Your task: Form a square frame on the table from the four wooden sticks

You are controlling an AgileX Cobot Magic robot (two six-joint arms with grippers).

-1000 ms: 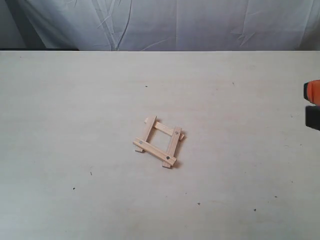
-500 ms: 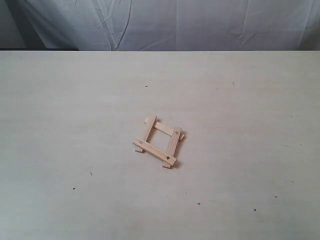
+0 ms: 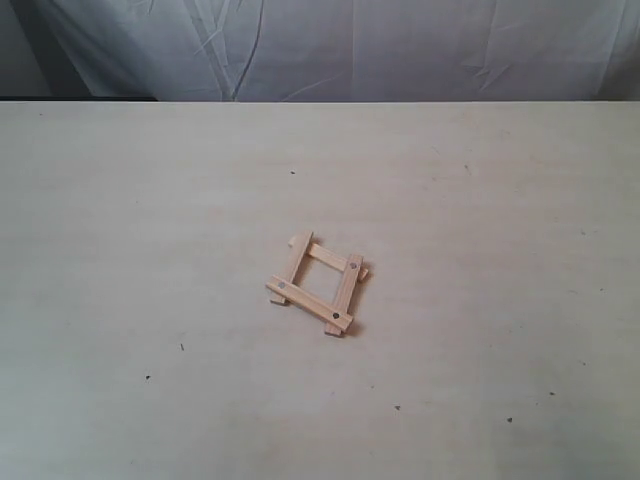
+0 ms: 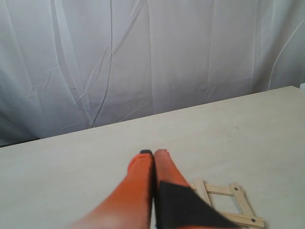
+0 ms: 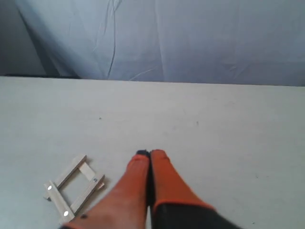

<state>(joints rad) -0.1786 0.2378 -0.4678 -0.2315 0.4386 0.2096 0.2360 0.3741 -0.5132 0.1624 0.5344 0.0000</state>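
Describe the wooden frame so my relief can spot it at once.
Look at the wide pale table in front of the white cloth. Near its middle lies the frame: four light wooden strips overlapping into a small open square, the only object among tiny dark specks.

Exterior camera sits high, looking down across the desk (image 3: 480,200) to the cloth (image 3: 400,50), frame (image 3: 308,302) centre-shot. Wrist cameras ride low behind the left gripper (image 4: 153,155) and right gripper (image 5: 150,155), both facing that cloth; all three share the frame, off to each gripper's side.
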